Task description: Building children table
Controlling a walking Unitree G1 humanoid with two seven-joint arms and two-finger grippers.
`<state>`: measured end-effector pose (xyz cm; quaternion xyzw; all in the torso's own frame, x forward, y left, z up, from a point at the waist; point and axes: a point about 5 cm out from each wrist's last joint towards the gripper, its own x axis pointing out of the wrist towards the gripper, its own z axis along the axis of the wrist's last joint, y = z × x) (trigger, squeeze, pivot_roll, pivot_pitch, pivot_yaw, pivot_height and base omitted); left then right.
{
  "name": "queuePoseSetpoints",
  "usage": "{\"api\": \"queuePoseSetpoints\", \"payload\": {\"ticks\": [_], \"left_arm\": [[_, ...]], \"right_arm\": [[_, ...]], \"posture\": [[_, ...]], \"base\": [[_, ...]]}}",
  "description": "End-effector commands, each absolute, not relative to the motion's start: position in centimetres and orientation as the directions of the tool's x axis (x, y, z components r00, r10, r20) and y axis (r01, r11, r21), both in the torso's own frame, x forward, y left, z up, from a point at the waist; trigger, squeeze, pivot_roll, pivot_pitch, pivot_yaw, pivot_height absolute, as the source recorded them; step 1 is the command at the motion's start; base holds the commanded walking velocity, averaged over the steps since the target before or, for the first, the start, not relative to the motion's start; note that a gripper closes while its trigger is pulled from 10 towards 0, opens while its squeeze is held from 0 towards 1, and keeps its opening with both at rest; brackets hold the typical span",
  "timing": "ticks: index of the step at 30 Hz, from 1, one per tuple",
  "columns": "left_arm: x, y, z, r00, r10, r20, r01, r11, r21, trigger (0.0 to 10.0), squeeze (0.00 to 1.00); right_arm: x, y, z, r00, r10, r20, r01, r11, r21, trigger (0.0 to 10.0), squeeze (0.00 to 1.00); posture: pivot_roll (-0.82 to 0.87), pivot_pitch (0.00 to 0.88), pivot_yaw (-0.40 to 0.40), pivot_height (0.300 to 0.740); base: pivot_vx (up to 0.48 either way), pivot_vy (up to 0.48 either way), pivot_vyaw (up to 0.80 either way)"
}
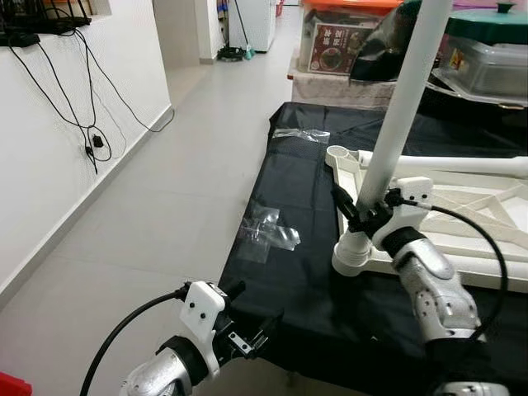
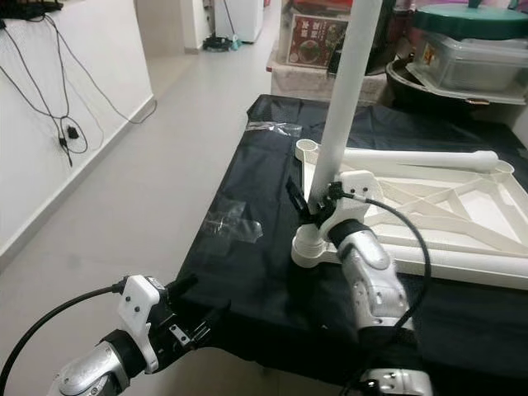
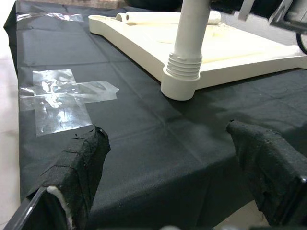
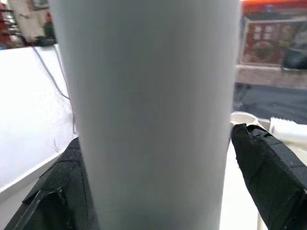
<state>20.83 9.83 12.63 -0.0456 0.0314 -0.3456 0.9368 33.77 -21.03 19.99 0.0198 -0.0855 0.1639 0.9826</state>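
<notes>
1. On the black cloth (image 1: 297, 272) in front of me lies one white tabletop (image 2: 429, 206), underside up, with one leg (image 1: 396, 124) standing in its near-left corner socket (image 1: 353, 256).
2. A second leg (image 2: 412, 158) lies flat along the tabletop's far edge; I count two legs.
3. I see two patches of clear tape (image 3: 62, 96) on the cloth: one midway along the left edge, one at the far corner.
4. My right gripper (image 1: 367, 216) clamps the upright leg just above the socket, one finger (image 4: 268, 172) on each side.
5. My left gripper (image 3: 168, 167) hovers at the cloth's near edge, fingers spread, holding nothing.
6. The upright leg's top runs out of frame.
7. The tabletop's right side is cut off, so I cannot count its other sockets.
8. Boxes (image 1: 346, 41) behind the table are partly hidden.
</notes>
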Motion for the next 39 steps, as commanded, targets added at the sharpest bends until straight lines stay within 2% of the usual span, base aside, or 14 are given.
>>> {"api": "queuePoseSetpoints", "payload": {"ticks": [1,9,15,30,39], "left_arm": [[20.7,9.9,12.2,0.757,-0.652,-0.046,0.645,0.757,-0.102,10.0,0.0],[20.8,9.9,12.2,0.757,-0.652,-0.047,0.645,0.757,-0.1,10.0,0.0],[20.8,9.9,12.2,0.757,-0.652,-0.047,0.646,0.757,-0.098,10.0,0.0],[20.8,9.9,12.2,0.757,-0.652,-0.047,0.646,0.757,-0.098,10.0,0.0],[20.8,9.7,12.2,0.749,-0.661,-0.05,0.656,0.75,-0.085,10.0,0.0]], "right_arm": [[33.8,-21.1,19.7,0.928,0.335,0.162,-0.344,0.939,0.029,10.0,0.0],[33.7,-21.5,19.8,0.899,0.419,0.129,-0.422,0.907,-0.001,10.0,0.0],[33.1,-21.2,19.1,0.844,0.531,0.077,-0.533,0.846,0.013,10.0,0.0],[33.9,-22.6,20.5,0.834,0.546,0.077,-0.545,0.838,-0.034,10.0,0.0],[34.0,-23.3,20.5,0.791,0.612,0.02,-0.61,0.79,-0.054,10.0,0.0]], "posture": [[0.06,0.088,-0.032,0.74],[0.06,0.088,-0.031,0.74],[0.06,0.087,-0.029,0.74],[0.06,0.084,-0.031,0.74],[0.06,0.077,-0.034,0.74]], "base": [[0.0,0.0,0.0],[0.0,0.0,0.0],[0.0,0.0,0.0],[0.0,0.0,0.0],[0.0,0.0,0.0]]}}
